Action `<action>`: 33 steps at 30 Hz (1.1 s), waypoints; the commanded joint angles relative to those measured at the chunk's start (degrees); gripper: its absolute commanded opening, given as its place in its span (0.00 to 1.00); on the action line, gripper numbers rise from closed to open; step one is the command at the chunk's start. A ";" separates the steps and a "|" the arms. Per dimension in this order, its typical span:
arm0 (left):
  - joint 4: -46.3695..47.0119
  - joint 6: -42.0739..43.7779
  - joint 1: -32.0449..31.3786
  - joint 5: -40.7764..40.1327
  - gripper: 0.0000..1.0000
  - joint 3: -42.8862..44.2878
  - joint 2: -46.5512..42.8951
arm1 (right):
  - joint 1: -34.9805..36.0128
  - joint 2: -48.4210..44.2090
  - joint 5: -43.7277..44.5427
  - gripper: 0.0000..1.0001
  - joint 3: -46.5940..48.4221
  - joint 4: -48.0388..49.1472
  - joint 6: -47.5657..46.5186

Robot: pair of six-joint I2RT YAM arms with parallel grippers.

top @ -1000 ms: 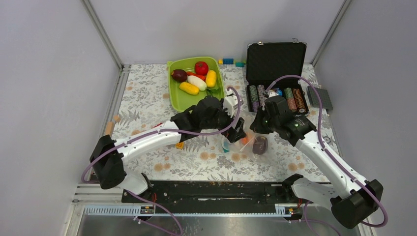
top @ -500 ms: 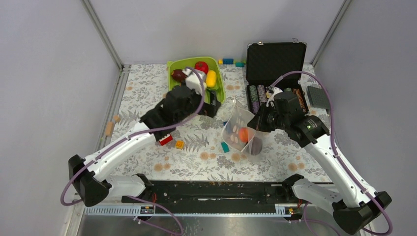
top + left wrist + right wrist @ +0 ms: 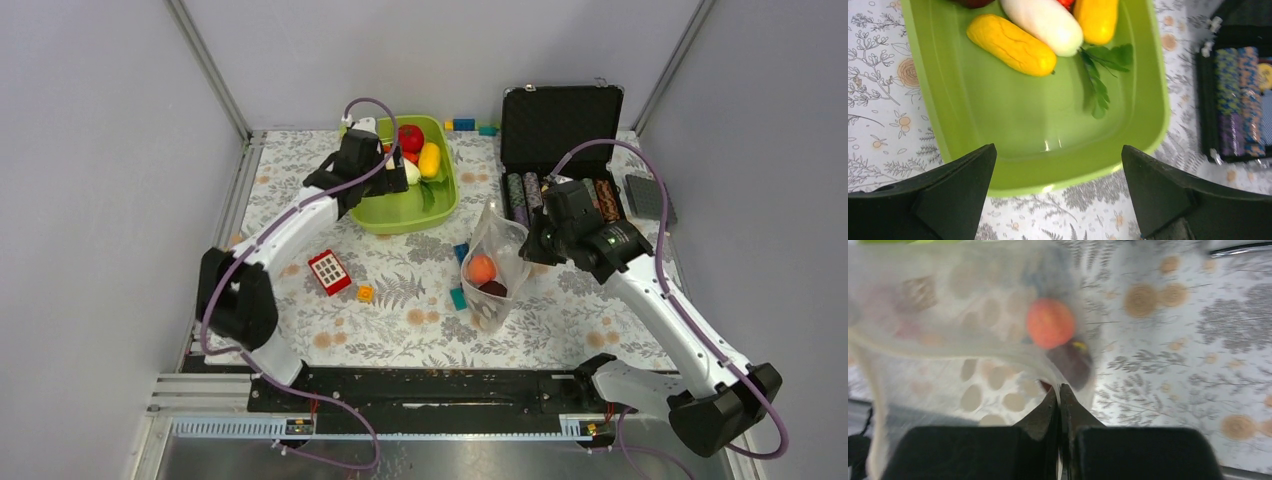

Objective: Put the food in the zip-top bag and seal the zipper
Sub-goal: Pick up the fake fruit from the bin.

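Observation:
The zip-top bag (image 3: 497,258) hangs lifted at mid-table, with my right gripper (image 3: 537,246) shut on its edge. In the right wrist view the shut gripper (image 3: 1060,388) pinches the clear film (image 3: 948,340). An orange-red piece (image 3: 1050,323) and a dark maroon piece (image 3: 1071,363) of the food lie inside the bag. The blur hides the zipper. My left gripper (image 3: 1058,150) hangs open and empty over the near rim of the green tray (image 3: 1048,186). Ahead of it lie a yellow piece (image 3: 1010,44), a white piece (image 3: 1043,20) and another yellow piece (image 3: 1096,17). A red piece (image 3: 409,137) lies at the tray's back.
An open black case (image 3: 560,125) with poker chips (image 3: 520,195) stands at the back right, a dark plate (image 3: 650,198) beside it. A red block (image 3: 328,270), a small orange block (image 3: 366,293) lie well to the left of the bag, and a blue block and a teal block (image 3: 458,297) lie near it.
My left arm swung away from the bag and back to the tray, its gripper open. My right gripper lifted the bag upright, and the orange-red and maroon pieces slid down inside it.

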 commanded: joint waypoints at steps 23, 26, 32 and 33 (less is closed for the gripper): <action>3.07 -36.27 8.84 -10.32 0.97 22.30 32.44 | -0.65 0.35 11.44 0.00 -0.87 -0.52 -5.12; 4.30 -37.32 8.80 -11.20 0.96 22.22 34.11 | -0.61 0.29 11.56 0.00 -1.01 -0.41 -5.19; 4.02 -41.90 8.89 -11.47 0.88 22.15 36.54 | -0.61 0.01 12.11 0.00 -1.31 0.08 -5.29; 3.81 -42.81 8.82 -11.75 0.87 21.82 36.73 | -0.59 -0.01 12.30 0.00 -1.31 0.06 -5.40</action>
